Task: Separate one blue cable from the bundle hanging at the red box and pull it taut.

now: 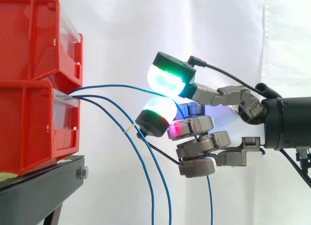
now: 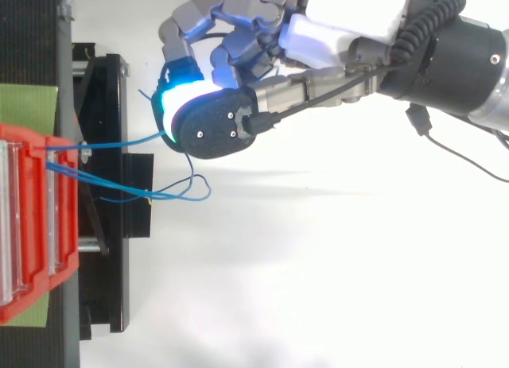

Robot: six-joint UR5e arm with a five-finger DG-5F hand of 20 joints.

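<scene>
Several thin blue cables come out of the lower red box [image 1: 29,128] at its clear front. One blue cable [image 1: 112,86] runs almost level and nearly straight from the box to my hand [image 1: 199,124], apart from the rest. The hand is shut on it, pinching it between two glowing green-cyan pads [image 1: 167,81]; its other fingers are curled below. The loose end of a blue cable [image 1: 210,200] hangs under the hand. Two other blue cables [image 1: 146,176] sag downward from the box. In the top view the held cable [image 2: 111,142] leads to the hand [image 2: 318,34].
A second red box [image 1: 29,35] is stacked on the lower one, both on a black stand [image 1: 39,186]. In the top view the slack cables loop [image 2: 195,191] out past the stand [image 2: 119,249]. A white curtain is behind.
</scene>
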